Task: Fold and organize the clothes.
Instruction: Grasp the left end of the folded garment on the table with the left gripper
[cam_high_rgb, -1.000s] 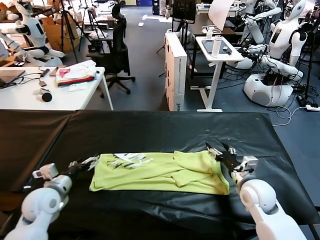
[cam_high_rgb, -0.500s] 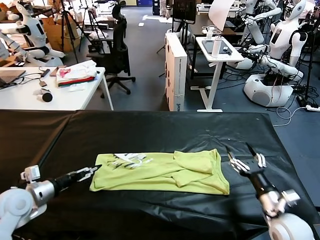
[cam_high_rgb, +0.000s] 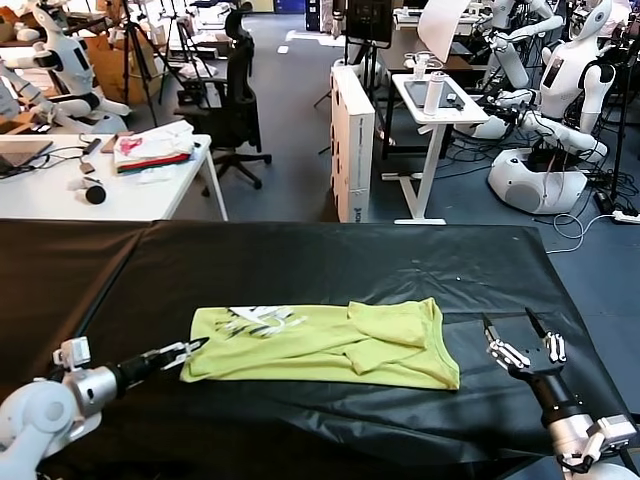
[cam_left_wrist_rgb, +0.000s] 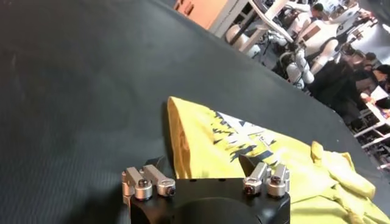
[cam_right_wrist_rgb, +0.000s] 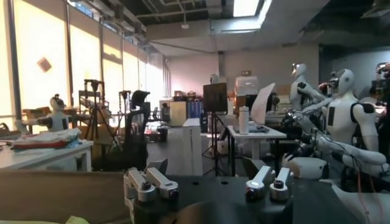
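No readable text, brand or number anywhere. T-shirt (cam_high_rgb: 330, 342) has a whitish print (cam_high_rgb: 258, 320) (broken dashes, no letters legible in head or left wrist view). White box (cam_high_rgb: 352, 140) edge markings too small to read.

A black cloth (cam_high_rgb: 330, 260) covers the table, with a white desk (cam_high_rgb: 110, 195) and office chair (cam_high_rgb: 235, 100) behind.
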